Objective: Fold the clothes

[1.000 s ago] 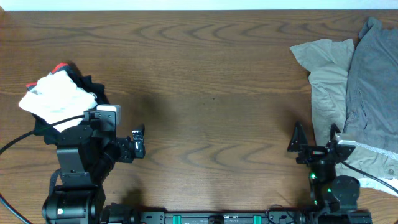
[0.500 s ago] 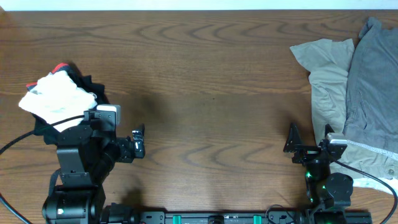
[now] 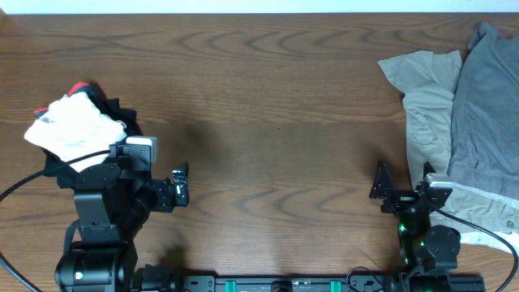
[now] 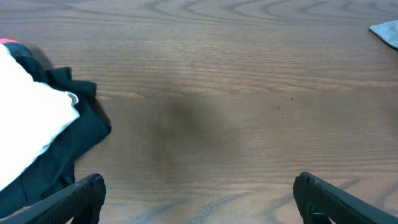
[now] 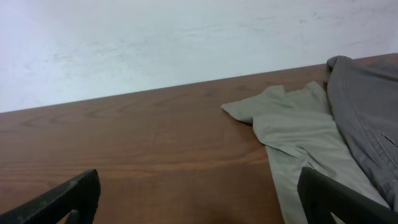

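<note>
A folded white garment (image 3: 71, 128) lies on a dark garment (image 3: 117, 113) with a red bit at the table's left; no print shows on it. It also shows in the left wrist view (image 4: 28, 118). A beige garment (image 3: 426, 105) and a grey garment (image 3: 486, 97) lie crumpled at the right, and both show in the right wrist view, beige (image 5: 298, 134) and grey (image 5: 364, 102). My left gripper (image 3: 181, 185) (image 4: 199, 186) is open and empty over bare wood, right of the white pile. My right gripper (image 3: 403, 182) (image 5: 198, 183) is open and empty, just left of the beige garment.
The brown wooden table (image 3: 276, 105) stretches between the two piles. A pale wall (image 5: 155, 43) rises behind its far edge. Black cables (image 3: 24, 191) run from both arm bases near the front edge.
My right gripper came down a little and slightly to the left, then stayed still. The left arm and the garments have not moved.
</note>
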Motion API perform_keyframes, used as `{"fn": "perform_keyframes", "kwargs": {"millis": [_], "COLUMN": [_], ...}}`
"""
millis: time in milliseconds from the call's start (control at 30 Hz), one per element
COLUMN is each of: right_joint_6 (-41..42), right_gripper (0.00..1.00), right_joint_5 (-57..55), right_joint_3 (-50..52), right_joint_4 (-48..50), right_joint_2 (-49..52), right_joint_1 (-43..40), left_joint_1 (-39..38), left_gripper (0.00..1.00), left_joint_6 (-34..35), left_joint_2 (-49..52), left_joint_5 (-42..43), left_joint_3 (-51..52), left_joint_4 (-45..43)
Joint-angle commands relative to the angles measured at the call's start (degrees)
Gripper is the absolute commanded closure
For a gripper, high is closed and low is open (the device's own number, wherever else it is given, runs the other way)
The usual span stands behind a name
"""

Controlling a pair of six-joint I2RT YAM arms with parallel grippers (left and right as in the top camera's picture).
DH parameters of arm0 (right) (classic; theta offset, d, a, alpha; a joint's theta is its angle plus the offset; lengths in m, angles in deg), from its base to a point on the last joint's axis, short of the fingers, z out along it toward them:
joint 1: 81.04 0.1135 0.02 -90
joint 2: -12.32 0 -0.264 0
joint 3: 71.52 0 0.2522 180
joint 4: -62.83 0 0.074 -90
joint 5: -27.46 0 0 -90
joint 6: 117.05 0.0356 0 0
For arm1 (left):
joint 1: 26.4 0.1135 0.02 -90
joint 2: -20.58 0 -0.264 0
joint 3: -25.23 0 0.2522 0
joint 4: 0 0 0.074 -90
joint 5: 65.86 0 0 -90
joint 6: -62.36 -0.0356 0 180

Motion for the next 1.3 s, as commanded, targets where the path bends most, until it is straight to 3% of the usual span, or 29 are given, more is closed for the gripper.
{"fn": "perform_keyframes", "kwargs": {"millis": [0, 633, 867, 1000, 1267], "right_joint_6": [-0.9, -0.9, -0.9, -0.9, -0.9], "right_gripper": [0.01, 0.01, 0.01, 0.01, 0.01], "right_joint_5": [0.4, 0.4, 0.4, 0.4, 0.4], "right_joint_3": [0.4, 0.4, 0.3, 0.4, 0.4], "right_joint_4": [0.1, 0.1, 0.1, 0.1, 0.1], "right_joint_2": [-0.2, -0.2, -0.2, -0.2, -0.2], "right_joint_1": [-0.6, -0.6, -0.6, -0.6, -0.6], "left_joint_1": [-0.1, -0.1, -0.1, -0.1, -0.1], "left_gripper": [0.02, 0.02, 0.02, 0.02, 0.02], "left_joint_6": [0.4, 0.0, 0.0, 0.7, 0.7], "left_joint_2": [-0.2, -4.0, -16.2, -24.9, -37.2], "left_joint_5": [0.7, -1.2, -1.2, -1.2, -1.2], "left_joint_3": [-0.2, 0.0, 11.5, 21.9, 39.2], "left_joint_4": [0.0, 2.3, 2.8, -3.4, -24.3]}}
